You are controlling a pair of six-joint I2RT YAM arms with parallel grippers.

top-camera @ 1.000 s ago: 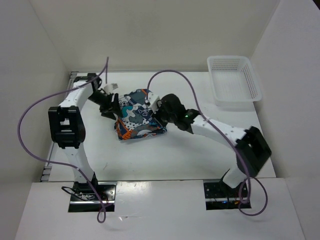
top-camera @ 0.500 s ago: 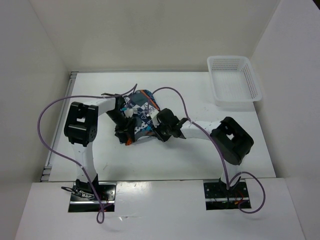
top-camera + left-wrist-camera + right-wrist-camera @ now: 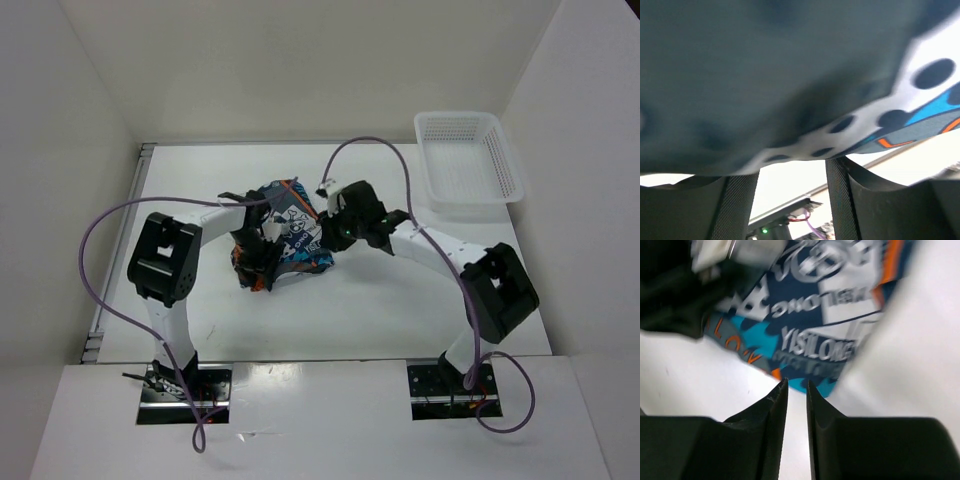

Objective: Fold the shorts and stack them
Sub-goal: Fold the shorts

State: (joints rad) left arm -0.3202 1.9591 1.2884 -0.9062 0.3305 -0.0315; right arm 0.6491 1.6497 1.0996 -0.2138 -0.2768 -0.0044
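Patchwork fabric shorts lie bunched. The left gripper, at their nine o'clock, stands wide under draped cloth. The right gripper, at three o'clock, is narrow and empty. They are probably flanking the shorts for the fold.

Your left wrist view is mostly the shorts, a dark out-of-focus smear running off the 9, 12 and 3 o'clock edges. It lies over the fingertips of the left tool, but you can tell they stand wide apart and don't pinch cloth.
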